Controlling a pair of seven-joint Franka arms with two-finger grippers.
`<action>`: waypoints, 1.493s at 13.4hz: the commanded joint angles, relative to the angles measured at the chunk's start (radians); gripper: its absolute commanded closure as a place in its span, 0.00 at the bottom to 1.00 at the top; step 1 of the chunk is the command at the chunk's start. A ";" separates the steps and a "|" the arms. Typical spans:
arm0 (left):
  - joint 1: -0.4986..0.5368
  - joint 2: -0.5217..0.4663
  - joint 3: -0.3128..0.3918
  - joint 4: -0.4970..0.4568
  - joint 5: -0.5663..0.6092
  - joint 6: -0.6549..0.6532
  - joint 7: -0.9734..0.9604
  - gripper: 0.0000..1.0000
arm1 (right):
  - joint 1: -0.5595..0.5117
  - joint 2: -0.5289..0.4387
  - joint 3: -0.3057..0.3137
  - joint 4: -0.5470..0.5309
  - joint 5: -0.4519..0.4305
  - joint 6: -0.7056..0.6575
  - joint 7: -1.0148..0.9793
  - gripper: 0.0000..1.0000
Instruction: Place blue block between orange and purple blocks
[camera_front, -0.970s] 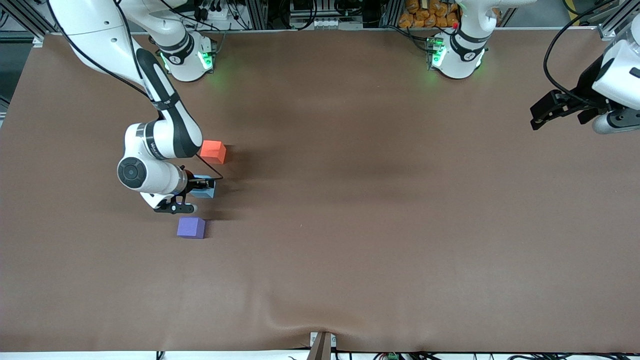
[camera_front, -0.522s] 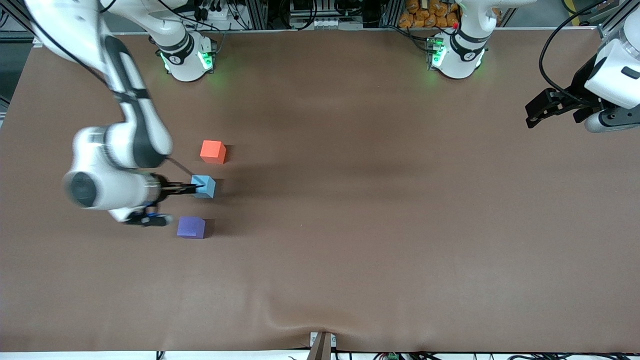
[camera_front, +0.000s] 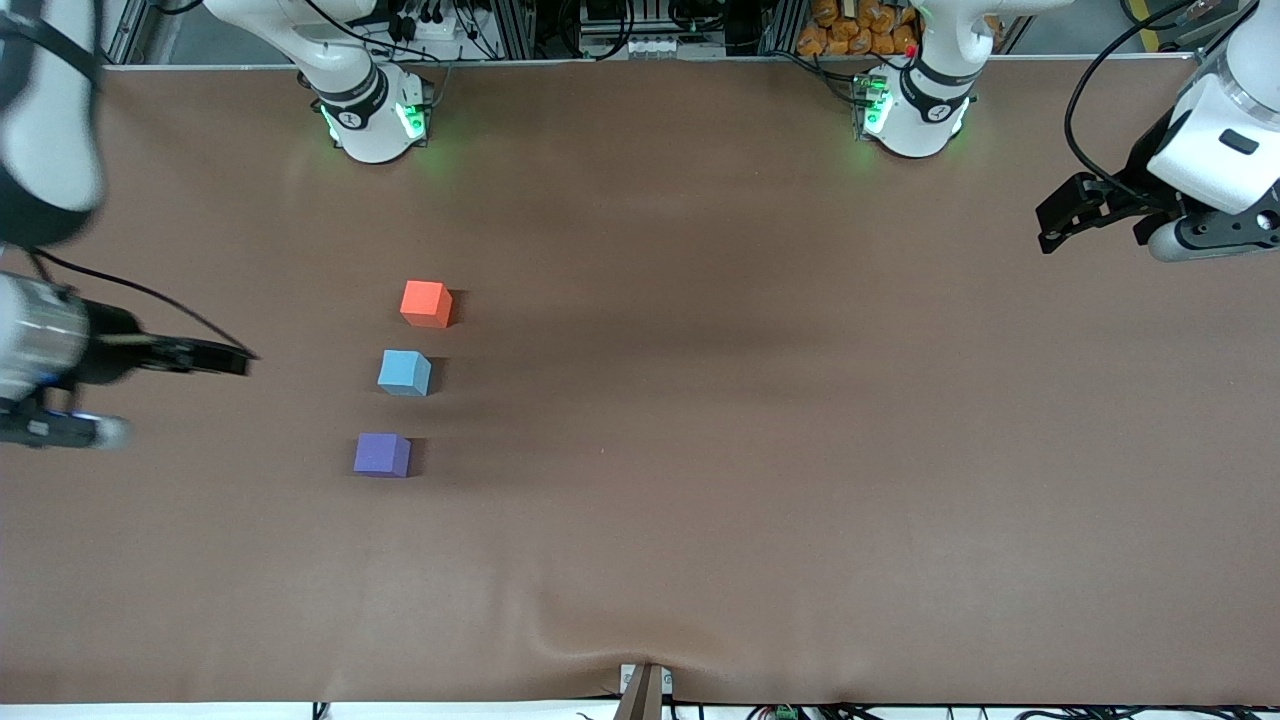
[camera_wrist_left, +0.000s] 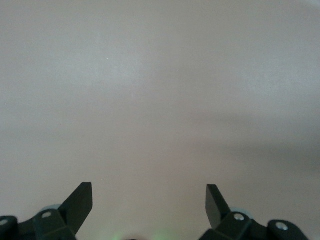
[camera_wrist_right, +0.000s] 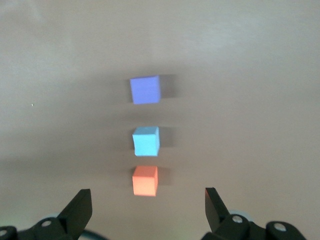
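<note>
Blocks line up in the front view on the brown surface, toward the right arm's end: the orange block farthest from the camera, the blue block between it and the purple block, which is nearest, each apart from its neighbours. The right end effector hangs over bare surface near that end's edge, apart from the blocks, released and holding nothing. The left end effector waits over the left arm's end. The left wrist view shows its fingers spread wide over bare surface. The right wrist view shows the right end effector released, with orange block, blue block and purple block in a row.
</note>
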 joint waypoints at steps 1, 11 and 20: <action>0.011 -0.022 -0.008 -0.013 -0.004 -0.012 0.000 0.00 | -0.015 -0.072 0.006 0.045 -0.065 -0.121 -0.001 0.00; 0.012 -0.042 -0.008 -0.010 -0.004 -0.030 0.019 0.00 | 0.018 -0.447 0.017 -0.368 -0.188 0.069 0.010 0.00; 0.014 -0.040 -0.013 0.017 -0.006 -0.049 0.019 0.00 | 0.003 -0.437 0.011 -0.366 -0.173 0.106 -0.004 0.00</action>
